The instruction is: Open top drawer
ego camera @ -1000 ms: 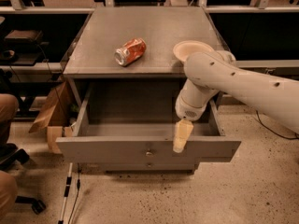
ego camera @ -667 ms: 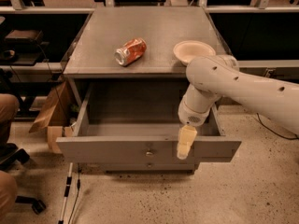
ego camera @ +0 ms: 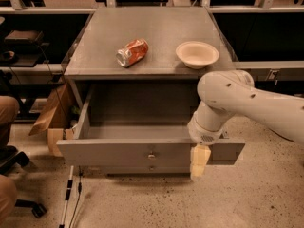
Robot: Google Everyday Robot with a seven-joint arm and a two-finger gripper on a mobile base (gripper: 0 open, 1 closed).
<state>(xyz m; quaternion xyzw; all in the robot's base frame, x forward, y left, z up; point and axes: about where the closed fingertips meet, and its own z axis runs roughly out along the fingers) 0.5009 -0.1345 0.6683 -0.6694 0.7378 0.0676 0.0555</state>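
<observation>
Jaws spread or pressed together could not be told: the gripper [ego camera: 199, 161] showed as one pale block against the drawer [ego camera: 114, 152] front, perhaps touching it, right of the knob [ego camera: 151, 154]. The drawer stood pulled out. The arm [ego camera: 228, 99] hid its right rear corner. A can [ego camera: 132, 52] and bowl [ego camera: 197, 54] sat on the cabinet [ego camera: 156, 27].

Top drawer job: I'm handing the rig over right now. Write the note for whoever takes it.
The gripper hangs low in front of the front panel of the top drawer, right of the knob, not on it.
The drawer is pulled well out; its box looks empty.
Done: opening, by the look of it.
Left: probably only backing the arm away.
A can and a bowl sit on the cabinet top.
</observation>
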